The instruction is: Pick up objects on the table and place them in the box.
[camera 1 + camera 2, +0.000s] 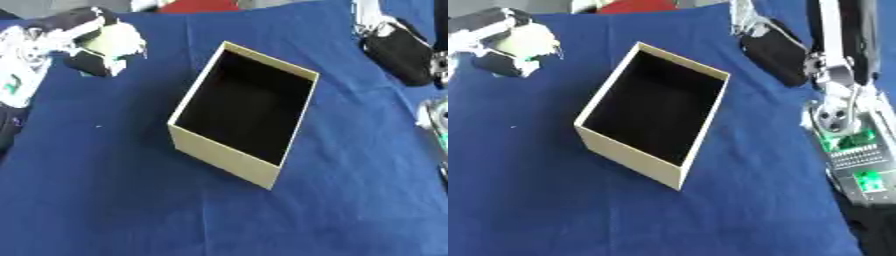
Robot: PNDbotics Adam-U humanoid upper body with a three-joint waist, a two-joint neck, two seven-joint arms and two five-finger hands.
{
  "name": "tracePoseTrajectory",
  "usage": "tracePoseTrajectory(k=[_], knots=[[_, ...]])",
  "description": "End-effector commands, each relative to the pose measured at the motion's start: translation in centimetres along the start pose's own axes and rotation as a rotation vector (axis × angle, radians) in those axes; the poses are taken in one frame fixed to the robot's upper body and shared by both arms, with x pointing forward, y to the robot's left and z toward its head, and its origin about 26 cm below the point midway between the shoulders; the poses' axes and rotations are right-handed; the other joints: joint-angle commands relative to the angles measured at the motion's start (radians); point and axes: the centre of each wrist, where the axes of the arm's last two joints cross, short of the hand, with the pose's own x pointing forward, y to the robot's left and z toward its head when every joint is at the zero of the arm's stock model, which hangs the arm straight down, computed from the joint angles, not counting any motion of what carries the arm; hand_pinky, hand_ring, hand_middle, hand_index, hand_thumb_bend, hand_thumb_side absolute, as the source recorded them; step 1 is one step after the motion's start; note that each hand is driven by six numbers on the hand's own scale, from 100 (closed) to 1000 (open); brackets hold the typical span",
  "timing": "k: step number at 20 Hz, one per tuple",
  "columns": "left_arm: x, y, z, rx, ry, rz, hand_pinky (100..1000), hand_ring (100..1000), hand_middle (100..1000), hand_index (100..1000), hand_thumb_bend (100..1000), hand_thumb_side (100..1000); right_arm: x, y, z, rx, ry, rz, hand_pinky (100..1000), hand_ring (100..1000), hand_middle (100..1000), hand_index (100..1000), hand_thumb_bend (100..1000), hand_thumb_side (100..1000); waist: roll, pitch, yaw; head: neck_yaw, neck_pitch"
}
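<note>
An open cardboard box (pixel 229 153) is set askew in the middle of the desk (pixel 105 200), which is covered by a blue cloth; its dark inside is seen from above and nothing can be made out in it. At the upper left, apart from the box, the left hand (pixel 92 37) is held over the cloth with its fingers curled round a pale, rounded object (pixel 112 39) — what the object is cannot be told. At the upper right a black, elongated part of the right hand is held above the cloth, near the box's far corner but not touching it. The right hand (pixel 846 150) is seen at the right edge — whether its fingers are open or closed cannot be told.
</note>
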Motion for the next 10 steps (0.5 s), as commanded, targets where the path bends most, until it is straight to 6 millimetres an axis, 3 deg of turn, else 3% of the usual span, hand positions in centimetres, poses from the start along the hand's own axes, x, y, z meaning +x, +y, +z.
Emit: tracePoseTrajectory(k=[1,5,10], knots=[[2.0,2.5,-0.4,0.043,-0.069,-0.077,503,767,710,770,100,211,0.4,-0.6,-0.5,-0.018,-0.023,0.008,890,743,750,892,100,551,-0.002,-0.031,0.001,-0.001,-0.004],[4.3,3.2,-1.5,0.063,-0.150,-0.116,499,765,706,766,100,203,0.4,-0.6,-0.6,-0.022,-0.024,0.011,890,744,750,891,100,550,-0.004,-0.032,0.002,0.001,-0.007],[8.6,3.7,-3.4,0.075,-0.281,-0.145,486,755,695,759,100,213,0.5,-0.7,-0.8,-0.029,-0.032,0.012,890,745,750,890,100,549,-0.007,-0.034,0.003,0.006,-0.014]])
